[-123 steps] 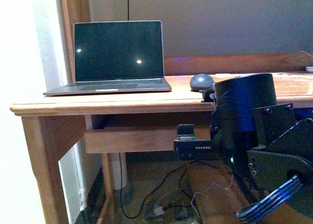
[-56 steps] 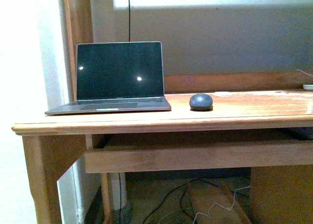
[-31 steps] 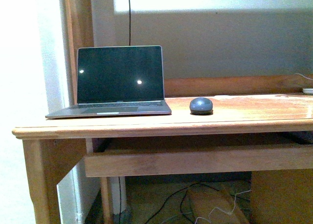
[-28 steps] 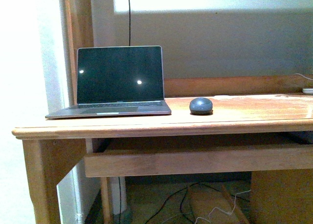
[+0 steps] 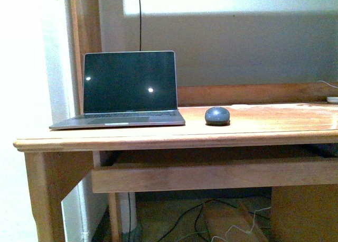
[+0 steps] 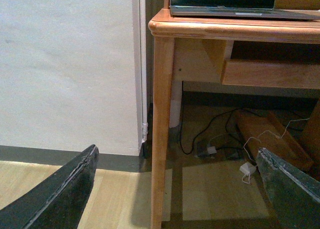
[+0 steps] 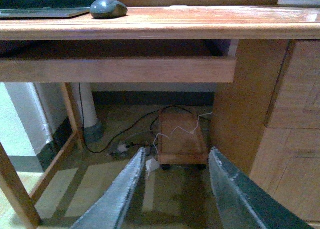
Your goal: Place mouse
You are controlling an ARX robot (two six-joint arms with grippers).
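Front view: the mouse (image 5: 217, 115) sits on the wooden desk (image 5: 174, 137), just to the right of the open laptop (image 5: 127, 90), whose screen is dark. The two are close but apart. Neither arm shows here. Cables (image 5: 179, 221) trail on the floor under the desk.

Left wrist view: the left gripper (image 6: 175, 189) hangs low beside the desk leg (image 6: 162, 134), fingers (image 6: 60, 191) spread wide with nothing between them. The laptop's front edge (image 6: 235, 10) peeks over the desktop above.

Right wrist view: the right gripper (image 7: 172, 194) points under the desk, fingers (image 7: 122, 196) parted and empty. The mouse (image 7: 108, 8) rests up on the desktop, beside the laptop's corner (image 7: 45, 11), well apart from the gripper.
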